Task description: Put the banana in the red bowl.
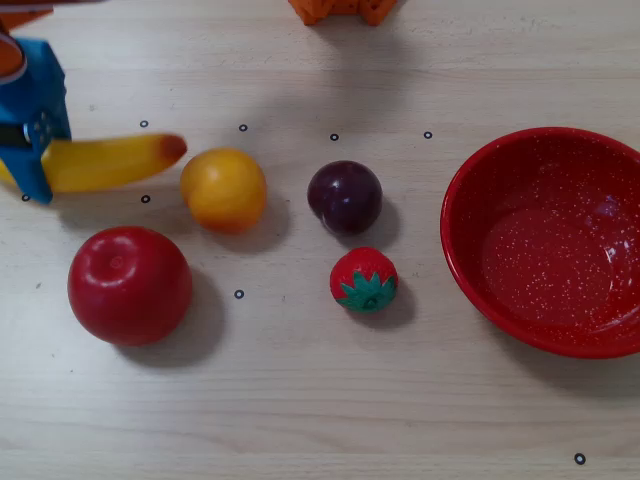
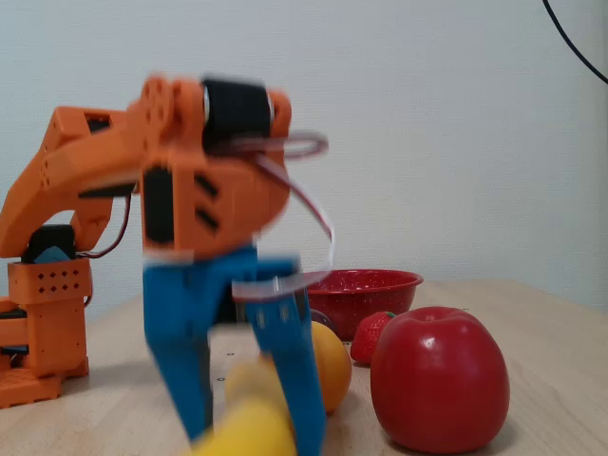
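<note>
Overhead view: the banana [image 1: 110, 162] lies at the upper left of the frame on the pale wooden table [image 1: 300, 400], its reddish-brown tip pointing right toward the round orange-yellow fruit [image 1: 223, 189]; tip and fruit are just beside each other, and contact cannot be judged. The blue gripper [image 1: 28, 160] enters from the left edge and straddles the banana's left end, one finger [image 1: 35, 185] on the near side of it. The red apple [image 1: 129, 284] sits at lower left, below the banana. At centre are the dark plum [image 1: 345, 197] and, just below it, the strawberry [image 1: 364, 279], with a narrow gap between them. The red bowl [image 1: 470, 190] occupies the right edge of the frame, well apart from the banana and holding nothing.

Fixed view: the orange arm [image 2: 114, 180] bends down in the left half of the frame, blurred. The gripper [image 2: 249, 418] stands with its two blue fingers [image 2: 285, 380] on either side of the banana [image 2: 249, 423], closed against it at the bottom edge of the frame. The apple [image 2: 439, 378] stands at lower right, the orange-yellow fruit [image 2: 328, 366] just behind the fingers, the strawberry [image 2: 369, 334] partly hidden by the apple, and the bowl [image 2: 366, 290] farther back at centre.
</note>
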